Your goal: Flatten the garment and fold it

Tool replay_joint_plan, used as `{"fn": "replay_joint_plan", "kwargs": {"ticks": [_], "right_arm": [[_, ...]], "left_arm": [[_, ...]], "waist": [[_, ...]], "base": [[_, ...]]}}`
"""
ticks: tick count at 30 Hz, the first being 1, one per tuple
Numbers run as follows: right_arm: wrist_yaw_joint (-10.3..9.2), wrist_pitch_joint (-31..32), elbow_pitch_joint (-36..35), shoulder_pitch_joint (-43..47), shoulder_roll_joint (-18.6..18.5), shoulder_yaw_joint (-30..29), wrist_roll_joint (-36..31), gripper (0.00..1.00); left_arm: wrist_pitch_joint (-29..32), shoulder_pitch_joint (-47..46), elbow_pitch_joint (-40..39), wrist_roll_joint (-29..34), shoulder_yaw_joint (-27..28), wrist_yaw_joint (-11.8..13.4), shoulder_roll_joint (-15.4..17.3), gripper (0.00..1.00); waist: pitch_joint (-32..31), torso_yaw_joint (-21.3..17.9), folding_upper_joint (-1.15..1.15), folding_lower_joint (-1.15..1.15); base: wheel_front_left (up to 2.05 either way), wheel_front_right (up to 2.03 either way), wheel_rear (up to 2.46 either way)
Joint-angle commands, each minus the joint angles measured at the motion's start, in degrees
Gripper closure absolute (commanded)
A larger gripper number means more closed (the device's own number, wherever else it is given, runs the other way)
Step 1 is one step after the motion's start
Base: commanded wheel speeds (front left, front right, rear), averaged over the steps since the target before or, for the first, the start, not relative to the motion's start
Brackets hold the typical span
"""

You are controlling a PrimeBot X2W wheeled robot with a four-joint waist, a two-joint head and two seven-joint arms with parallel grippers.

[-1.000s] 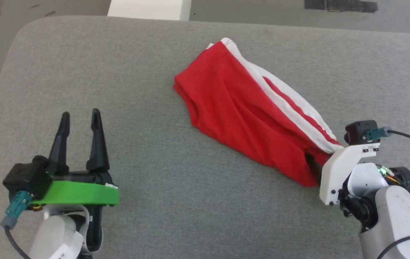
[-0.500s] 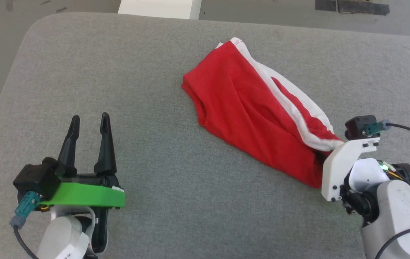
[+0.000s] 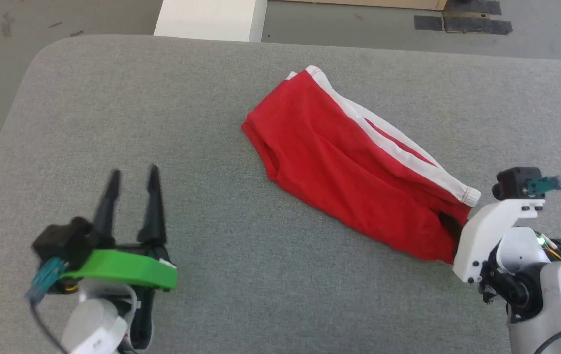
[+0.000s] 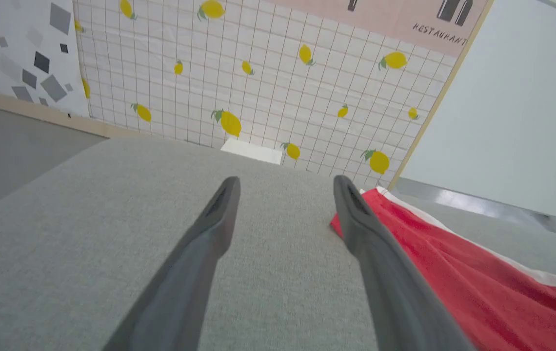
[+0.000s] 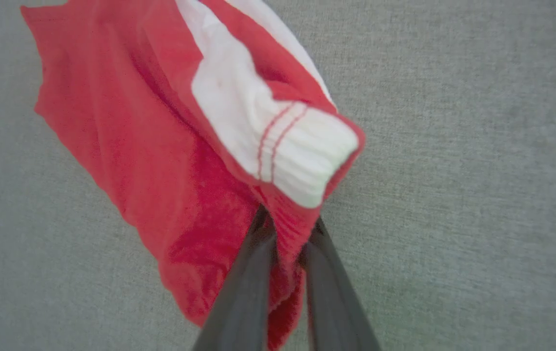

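The garment (image 3: 344,167), red shorts with a white side stripe, lies bunched in a diagonal band across the grey table (image 3: 211,123). Its near end is lifted off the surface, and my right gripper (image 3: 450,227) is shut on that red waistband. In the right wrist view the two dark fingers pinch the red fabric of the garment (image 5: 161,146) just below the white ribbed corner. My left gripper (image 3: 133,179) stands open at the lower left, well apart from the cloth. Seen from the left wrist, the garment (image 4: 453,273) lies to the right of my open left gripper (image 4: 285,187).
The table's rounded far-left corner and left edge drop to a grey floor. A white block (image 3: 209,19) stands beyond the far edge. A tiled wall with lemon prints (image 4: 258,83) rises behind the table.
My right gripper has closed on the near end of the garment and lifted it a little. The head camera has shifted. My left gripper stays open and has moved a little.
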Motion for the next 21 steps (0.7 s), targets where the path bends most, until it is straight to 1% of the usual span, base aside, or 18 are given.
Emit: {"fn": "replay_joint_plan", "kwargs": {"ticks": [1, 5, 9, 15, 19, 21], "right_arm": [[-0.08, 0.1, -1.0, 1.1, 0.0, -0.3, 0.6, 1.00], [-0.08, 0.2, -2.1, 1.4, 0.0, 0.2, 1.2, 1.00], [-0.08, 0.3, -2.9, 0.6, 0.0, 1.7, 1.5, 1.00], [-0.08, 0.3, -4.0, -0.9, 0.0, 3.7, 1.7, 1.00], [-0.08, 0.1, -4.6, -1.6, 0.0, 4.7, 1.9, 1.00], [-0.08, 0.0, -4.8, -1.8, 0.0, 5.2, 2.1, 1.00]], "left_arm": [[4.2, -2.0, 2.2, -1.4, -0.9, -0.5, -0.1, 0.00], [13.5, -9.4, 6.8, -4.6, -2.0, -0.7, -0.1, 0.00], [23.5, -19.7, 13.4, -6.4, -3.7, -0.3, -0.2, 0.00], [36.1, -32.8, 23.4, -7.1, -6.0, 2.2, -0.8, 0.00], [43.5, -39.2, 28.7, -6.5, -7.6, 4.2, -0.9, 0.00], [46.3, -41.5, 30.8, -5.8, -8.6, 4.8, -0.6, 0.00]], "waist": [[-0.1, 0.0, 0.00, 0.00], [0.7, -0.4, 0.00, 0.00], [2.6, -1.3, 0.00, 0.00], [5.7, -3.0, 0.00, 0.00], [7.8, -4.1, 0.00, 0.00], [8.7, -4.9, 0.00, 0.00]], "base": [[0.00, 0.00, 0.00], [0.00, 0.00, 0.00], [0.00, 0.00, 0.00], [0.00, 0.00, 0.00], [0.00, 0.00, 0.00], [0.00, 0.00, 0.00]]}}
